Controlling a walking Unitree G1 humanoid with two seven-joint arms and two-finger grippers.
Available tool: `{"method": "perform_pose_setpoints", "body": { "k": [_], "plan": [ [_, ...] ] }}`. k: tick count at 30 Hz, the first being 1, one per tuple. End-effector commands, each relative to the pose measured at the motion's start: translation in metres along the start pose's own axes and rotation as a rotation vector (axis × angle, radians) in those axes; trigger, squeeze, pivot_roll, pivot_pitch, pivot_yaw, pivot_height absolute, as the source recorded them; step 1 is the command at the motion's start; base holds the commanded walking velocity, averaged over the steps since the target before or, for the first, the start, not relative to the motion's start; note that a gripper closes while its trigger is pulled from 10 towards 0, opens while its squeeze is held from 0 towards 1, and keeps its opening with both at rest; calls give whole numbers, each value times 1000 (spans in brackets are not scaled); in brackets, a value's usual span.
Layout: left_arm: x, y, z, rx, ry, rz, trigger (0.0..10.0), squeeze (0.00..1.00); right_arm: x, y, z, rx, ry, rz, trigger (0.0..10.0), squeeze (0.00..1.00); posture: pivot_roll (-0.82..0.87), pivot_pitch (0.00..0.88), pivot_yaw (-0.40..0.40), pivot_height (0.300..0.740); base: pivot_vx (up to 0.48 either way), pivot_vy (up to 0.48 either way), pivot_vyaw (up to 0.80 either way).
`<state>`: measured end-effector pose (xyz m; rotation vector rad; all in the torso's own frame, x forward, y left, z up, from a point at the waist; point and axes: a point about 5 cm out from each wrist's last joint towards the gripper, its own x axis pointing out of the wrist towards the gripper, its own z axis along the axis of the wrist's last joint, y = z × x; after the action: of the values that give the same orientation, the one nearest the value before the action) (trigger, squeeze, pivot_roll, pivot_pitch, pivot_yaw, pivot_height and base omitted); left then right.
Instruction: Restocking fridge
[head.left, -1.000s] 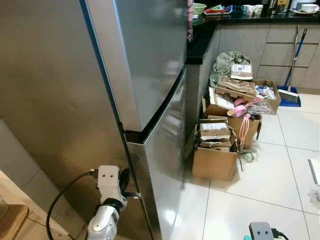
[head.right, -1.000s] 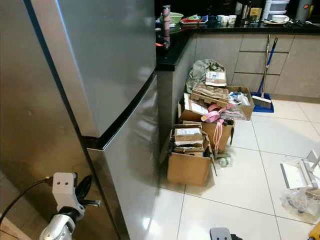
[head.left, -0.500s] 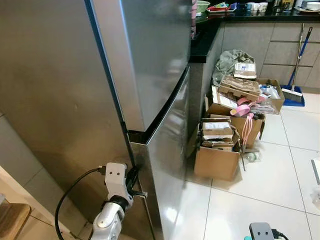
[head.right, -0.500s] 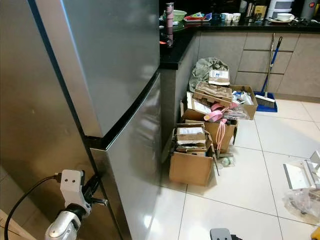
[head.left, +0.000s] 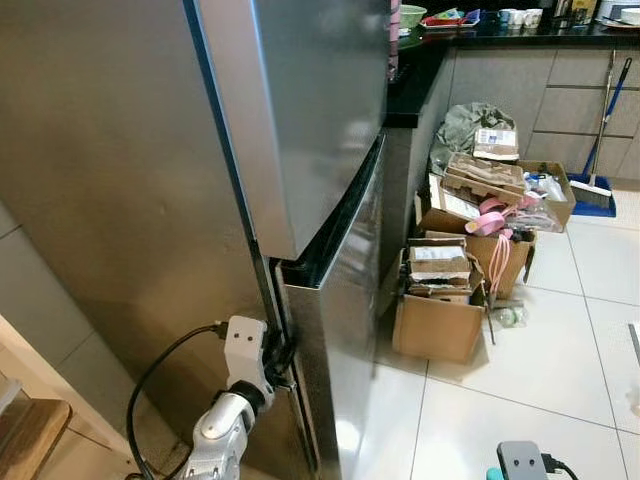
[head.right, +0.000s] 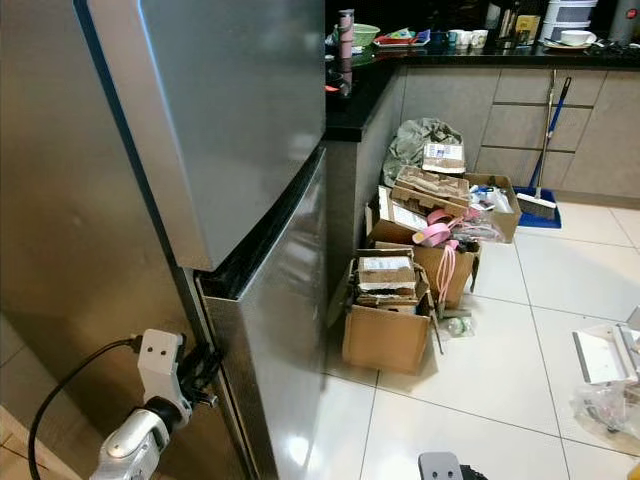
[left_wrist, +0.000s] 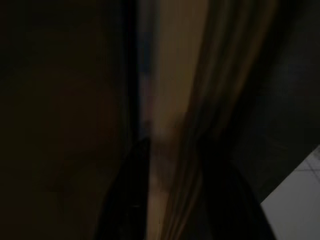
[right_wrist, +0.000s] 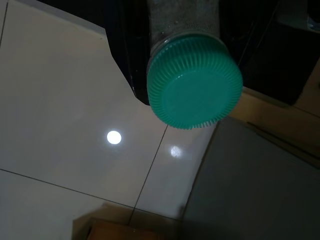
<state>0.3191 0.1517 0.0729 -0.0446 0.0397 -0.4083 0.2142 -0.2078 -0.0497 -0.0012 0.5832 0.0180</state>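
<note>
The steel fridge stands close in front of me, with its upper door (head.left: 310, 110) above the lower door (head.left: 340, 310). My left gripper (head.left: 278, 362) is low down at the lower door's left edge, fingers pushed into the dark seam beside it. In the left wrist view the two dark fingers (left_wrist: 127, 200) stand apart with the pale door edge between them. My right gripper (right_wrist: 185, 45) hangs low over the floor, shut on a clear jar with a ribbed green lid (right_wrist: 194, 82).
Open cardboard boxes (head.left: 440, 310) full of clutter sit on the tiled floor by the dark counter (head.left: 410, 80). A blue broom (head.left: 597, 150) leans on the cabinets. A wooden piece (head.left: 25, 440) lies at my lower left. A plastic bag (head.right: 605, 400) lies at the right.
My left gripper has moved forward and right, from just beside the fridge's side wall into the seam at the lower door's edge. The camera has shifted only slightly.
</note>
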Motion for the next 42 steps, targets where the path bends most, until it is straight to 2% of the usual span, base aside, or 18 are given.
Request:
{"method": "perform_pose_setpoints", "body": {
  "k": [1, 5, 6, 7, 8, 9, 10, 11, 14, 15, 18, 22, 35, 37, 38, 39, 40, 42],
  "plan": [
    [8, -6, 3, 19, 18, -42, 10000, 1000, -2, 2, -5, 11, 18, 0, 10000, 0, -80, 127, 57, 740, 0, 0, 0],
    [20, -30, 7, -5, 9, -169, 10000, 1000, -5, 0, -13, 11, 45, -2, 10000, 0, -78, 130, 55, 740, 0, 0, 0],
    [20, -30, 7, -5, 9, -169, 10000, 1000, -5, 0, -13, 11, 45, -2, 10000, 0, -78, 130, 55, 740, 0, 0, 0],
    [24, -41, 9, -22, 2, -237, 10000, 1000, -7, -1, -16, 10, 61, -1, 10000, 0, -76, 130, 53, 740, 0, 0, 0],
    [26, -61, 12, -70, -1, -374, 10000, 1000, -8, -1, -19, 7, 73, 1, 10000, 0, -74, 130, 52, 740, 0, 0, 0],
    [26, -61, 12, -70, -1, -374, 10000, 1000, -8, -1, -19, 7, 73, 1, 10000, 0, -74, 130, 52, 740, 0, 0, 0],
    [27, -81, 15, -104, -4, -507, 10000, 1000, -9, -1, -21, 6, 80, 2, 10000, 0, -74, 130, 52, 740, 0, 0, 0],
    [27, -81, 15, -104, -4, -507, 10000, 1000, -9, -1, -21, 6, 80, 2, 10000, 0, -74, 130, 52, 740, 0, 0, 0],
    [26, -141, 33, -198, -45, -848, 10000, 1000, -9, 0, -22, 8, 81, 4, 10000, 0, -75, 132, 57, 740, 0, 0, 0],
    [26, -141, 33, -198, -45, -848, 10000, 1000, -9, 0, -22, 8, 81, 4, 10000, 0, -75, 132, 57, 740, 0, 0, 0],
    [25, -165, 43, -226, -68, -968, 10000, 1000, -9, 1, -22, 12, 81, 4, 10000, 0, -78, 133, 61, 740, 0, 0, 0],
    [24, -179, 49, -238, -77, -1035, 10000, 1000, -9, 3, -22, 18, 81, 5, 10000, 0, -78, 132, 65, 740, 0, 0, 0],
    [17, -159, 47, -219, -42, -985, 10000, 1000, -9, 3, -26, 21, 111, 3, 10000, 0, -71, 130, 61, 740, 0, 0, 0],
    [19, -152, 40, -176, -4, -924, 10000, 1000, -9, 3, -26, 22, 114, 2, 10000, 0, -72, 129, 66, 740, 0, 0, 0],
    [20, -139, 25, -108, 72, -811, 10000, 1000, -9, 3, -26, 24, 114, 0, 10000, 0, -73, 128, 70, 740, 0, 0, 0],
    [20, -123, 5, -33, 181, -674, 10000, 90, -9, 3, -26, 27, 114, -3, 10000, 0, -76, 126, 77, 740, 0, 0, 0],
    [19, -111, -7, 19, 253, -586, 10000, 0, -9, 3, -26, 29, 114, -5, 10000, 0, -76, 126, 77, 740, 0, 0, 0],
    [-6, -61, -48, 41, 440, -268, 10000, 0, -9, 3, -26, 33, 111, -9, 10000, 0, -83, 126, 85, 740, 0, 0, 0]
  ]
}}
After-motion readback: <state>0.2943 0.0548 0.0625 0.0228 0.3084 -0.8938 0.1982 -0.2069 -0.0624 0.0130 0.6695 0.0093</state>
